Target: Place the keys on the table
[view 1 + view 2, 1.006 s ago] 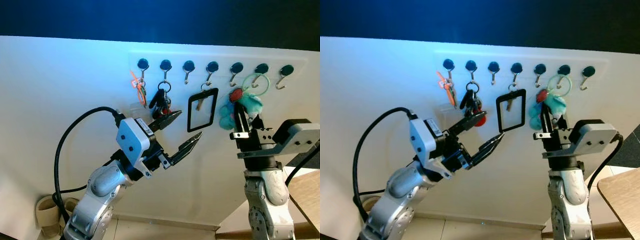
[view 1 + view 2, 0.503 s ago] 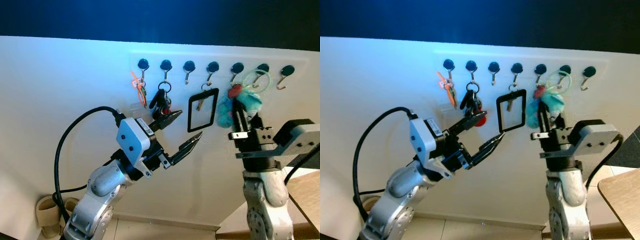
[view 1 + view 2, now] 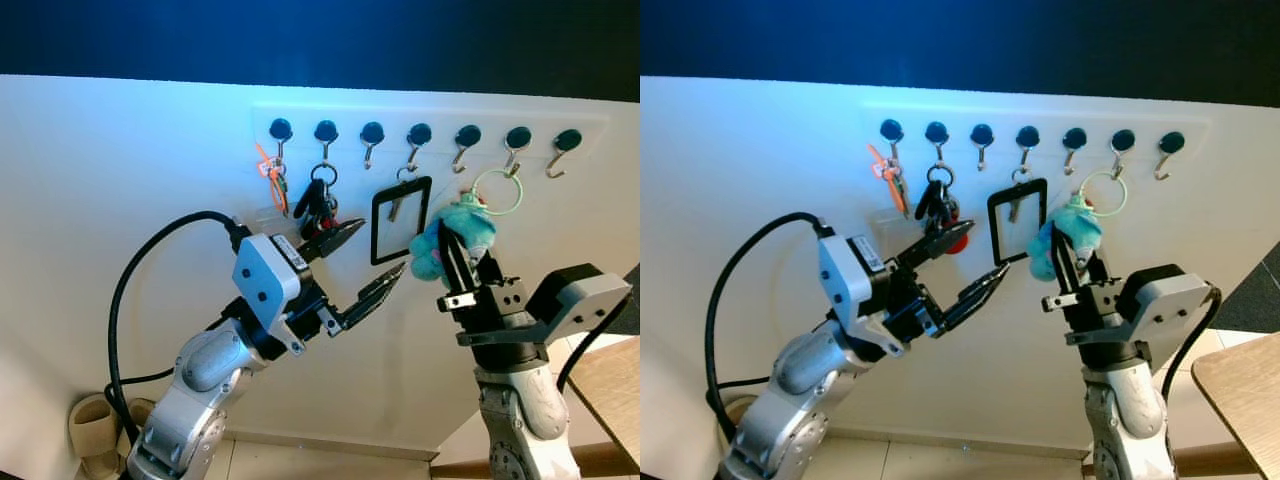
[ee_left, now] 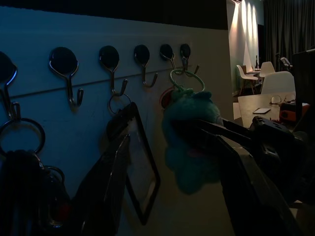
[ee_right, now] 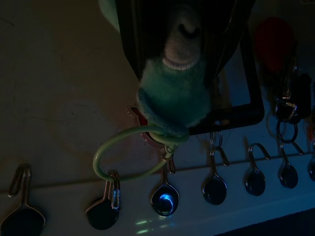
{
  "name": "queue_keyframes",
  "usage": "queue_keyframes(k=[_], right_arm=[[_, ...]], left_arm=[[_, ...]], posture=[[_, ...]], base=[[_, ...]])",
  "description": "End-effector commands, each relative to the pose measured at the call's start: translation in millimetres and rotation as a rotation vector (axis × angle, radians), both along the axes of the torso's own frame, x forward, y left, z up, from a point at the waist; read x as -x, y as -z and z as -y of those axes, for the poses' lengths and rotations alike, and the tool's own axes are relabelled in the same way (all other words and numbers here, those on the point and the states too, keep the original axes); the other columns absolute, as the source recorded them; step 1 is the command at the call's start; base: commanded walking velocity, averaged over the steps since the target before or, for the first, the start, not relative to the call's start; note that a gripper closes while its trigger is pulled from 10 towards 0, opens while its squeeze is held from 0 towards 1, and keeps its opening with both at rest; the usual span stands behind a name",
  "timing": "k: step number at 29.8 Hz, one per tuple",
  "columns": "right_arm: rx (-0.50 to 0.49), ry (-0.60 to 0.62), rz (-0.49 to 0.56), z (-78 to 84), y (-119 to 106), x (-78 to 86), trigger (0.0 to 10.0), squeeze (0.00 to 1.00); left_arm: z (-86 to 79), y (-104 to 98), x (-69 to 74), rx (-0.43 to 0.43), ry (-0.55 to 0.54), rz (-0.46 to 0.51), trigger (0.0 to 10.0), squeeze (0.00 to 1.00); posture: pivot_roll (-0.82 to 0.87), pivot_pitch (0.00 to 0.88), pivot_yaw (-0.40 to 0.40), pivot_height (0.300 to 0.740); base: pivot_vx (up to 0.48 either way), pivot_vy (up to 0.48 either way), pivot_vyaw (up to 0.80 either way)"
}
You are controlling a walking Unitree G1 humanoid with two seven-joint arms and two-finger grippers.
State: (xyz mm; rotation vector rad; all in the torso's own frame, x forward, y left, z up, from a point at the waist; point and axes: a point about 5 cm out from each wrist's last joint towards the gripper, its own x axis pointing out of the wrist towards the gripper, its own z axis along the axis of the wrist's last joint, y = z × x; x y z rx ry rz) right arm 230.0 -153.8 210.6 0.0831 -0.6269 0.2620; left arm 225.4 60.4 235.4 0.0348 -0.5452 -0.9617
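A teal plush keychain (image 3: 458, 232) with a pale green ring (image 3: 497, 190) is held out from the wall. My right gripper (image 3: 455, 262) is shut on the plush from below. The ring's top sits just under the sixth hook (image 3: 516, 140); I cannot tell whether it still touches the hook. The wrist view shows the plush (image 5: 172, 103) between the fingers and the ring (image 5: 128, 157) by the hooks. My left gripper (image 3: 380, 250) is open, holding nothing, raised in front of the black keys (image 3: 318, 205).
On the white wall's hook rail hang orange-tagged keys (image 3: 272, 175) and a black frame tag (image 3: 400, 220). A wooden table corner (image 3: 1240, 380) lies at the lower right. Shoes (image 3: 95, 425) stand on the floor at the lower left.
My right gripper has pulled the plush keychain down and to the left, away from the wall, dragging the ring lower under its hook. The left arm has not moved.
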Motion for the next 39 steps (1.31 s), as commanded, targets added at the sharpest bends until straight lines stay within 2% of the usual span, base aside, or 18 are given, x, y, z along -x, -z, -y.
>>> queue_keyframes(k=[1, 10, 22, 36, 39], right_arm=[[0.023, -0.02, -0.027, -3.0, 6.5, 0.1, 0.0, 0.0], [-0.019, 0.037, 0.001, 6.0, -5.0, -7.0, 0.0, 0.0], [-0.16, 0.177, -0.047, 29.5, -7.4, -18.9, 0.0, 0.0], [-0.15, 0.113, 0.028, 20.3, -26.7, -21.4, 0.0, 0.0], [-0.106, 0.067, 0.055, 12.2, -30.9, -19.5, 0.0, 0.0]], left_arm=[[0.8, -2.2, 3.6, -0.007, 0.016, 0.019, 10.0, 0.0], [2.1, -2.7, 3.3, -0.015, 0.027, 0.024, 10.0, 0.0], [5.7, 0.0, 4.2, -0.037, 0.046, 0.023, 10.0, 0.0], [5.9, -0.3, 4.0, -0.037, 0.044, 0.026, 10.0, 0.0], [6.2, -1.0, 4.1, -0.033, 0.043, 0.028, 10.0, 0.0]], posture=[[0.04, 0.054, 0.009, 0.74], [0.04, 0.052, 0.016, 0.74], [0.03, 0.057, 0.024, 0.74], [0.04, 0.056, 0.015, 0.74], [0.03, 0.056, 0.012, 0.74]], base=[[0.0, 0.0, 0.0], [0.0, 0.0, 0.0], [0.0, 0.0, 0.0], [0.0, 0.0, 0.0], [0.0, 0.0, 0.0]])
